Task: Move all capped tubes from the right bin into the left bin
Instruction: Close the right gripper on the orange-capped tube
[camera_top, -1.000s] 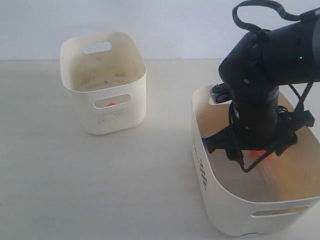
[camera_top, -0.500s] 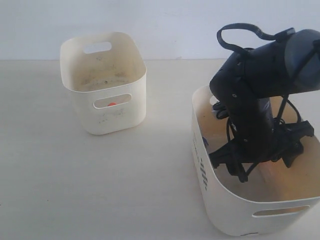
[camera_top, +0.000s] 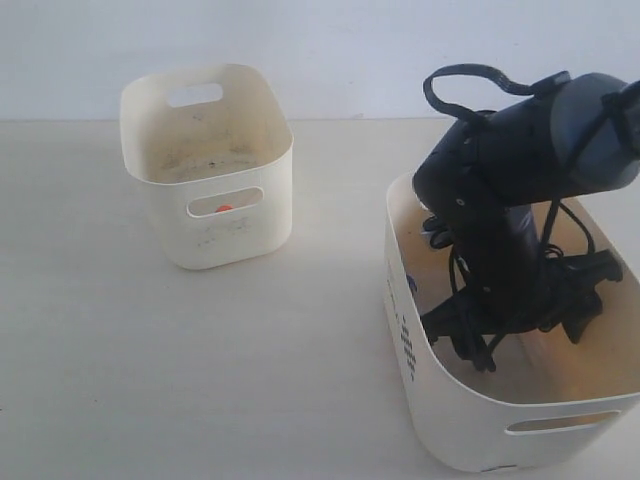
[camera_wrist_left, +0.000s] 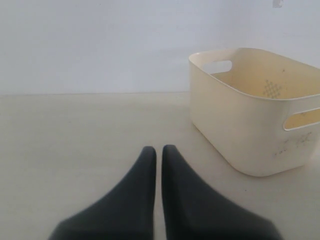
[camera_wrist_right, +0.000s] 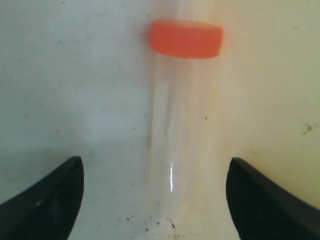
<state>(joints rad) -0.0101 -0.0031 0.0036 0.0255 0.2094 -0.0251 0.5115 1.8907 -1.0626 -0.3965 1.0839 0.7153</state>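
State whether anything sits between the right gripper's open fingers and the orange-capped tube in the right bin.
Nothing visible does. The right gripper is open, facing the orange-capped tube, with only bare floor of the right bin on either side.

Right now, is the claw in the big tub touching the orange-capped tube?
Apart. The right wrist view shows the right gripper open, its fingers either side of the orange-capped tube, with bare right bin floor between.

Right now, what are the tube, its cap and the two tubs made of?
Tube: clear plastic, probably; the tub floor shows through it. Cap: opaque orange plastic, matte. Wide tub and narrow tub: cream moulded plastic by the look, smooth, rounded corners.
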